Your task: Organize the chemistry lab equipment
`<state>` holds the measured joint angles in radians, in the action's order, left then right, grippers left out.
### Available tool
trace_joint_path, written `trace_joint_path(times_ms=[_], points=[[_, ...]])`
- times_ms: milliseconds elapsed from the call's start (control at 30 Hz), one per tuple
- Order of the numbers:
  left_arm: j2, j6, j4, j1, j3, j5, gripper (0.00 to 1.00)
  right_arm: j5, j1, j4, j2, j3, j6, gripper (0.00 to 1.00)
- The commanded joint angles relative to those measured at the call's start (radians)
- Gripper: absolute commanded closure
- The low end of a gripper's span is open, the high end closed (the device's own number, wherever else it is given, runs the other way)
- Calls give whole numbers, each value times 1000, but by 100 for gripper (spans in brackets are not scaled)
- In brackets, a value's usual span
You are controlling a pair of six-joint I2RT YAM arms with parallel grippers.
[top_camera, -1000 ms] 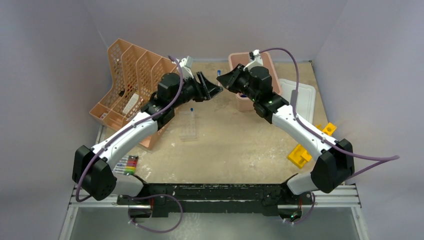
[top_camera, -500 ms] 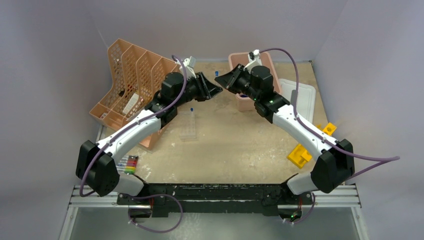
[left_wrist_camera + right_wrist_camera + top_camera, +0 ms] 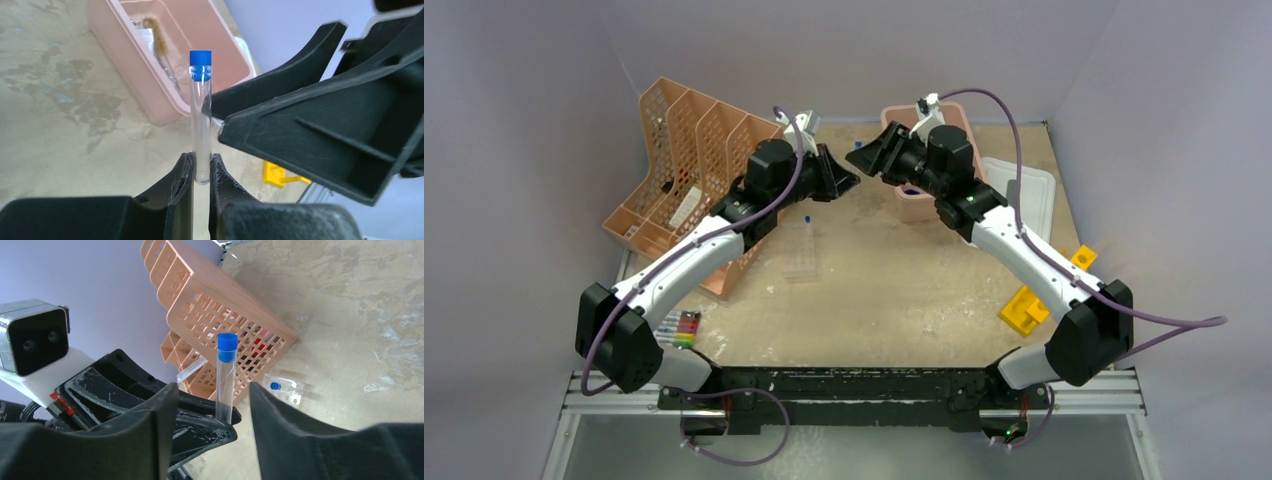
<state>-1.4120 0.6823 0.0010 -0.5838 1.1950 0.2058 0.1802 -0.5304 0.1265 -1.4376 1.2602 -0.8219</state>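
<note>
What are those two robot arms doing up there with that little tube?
They meet in mid-air above the table. The left gripper is shut on the bottom end of a blue-capped tube. The right gripper has its jaws open on either side of the tube, not squeezing it. It looks like a pass between the arms. The clear tube rack sits on the table below, with a blue cap showing in it.
</note>
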Motion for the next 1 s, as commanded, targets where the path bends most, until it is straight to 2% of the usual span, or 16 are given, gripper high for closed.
trace_joint_path(times_ms=[0, 333, 467, 700, 967], points=[[52, -182, -82, 0, 63, 16, 100, 62, 21, -47, 12, 86, 58, 40], [87, -386, -184, 0, 88, 73, 100, 282, 81, -205, -65, 208, 59, 39], [86, -412, -203, 0, 91, 72, 100, 352, 84, -211, -91, 230, 59, 44], [93, -413, -208, 1, 89, 78, 100, 359, 89, -210, -92, 220, 46, 62], [104, -449, -246, 1, 90, 67, 100, 370, 96, -187, -114, 235, 23, 65]])
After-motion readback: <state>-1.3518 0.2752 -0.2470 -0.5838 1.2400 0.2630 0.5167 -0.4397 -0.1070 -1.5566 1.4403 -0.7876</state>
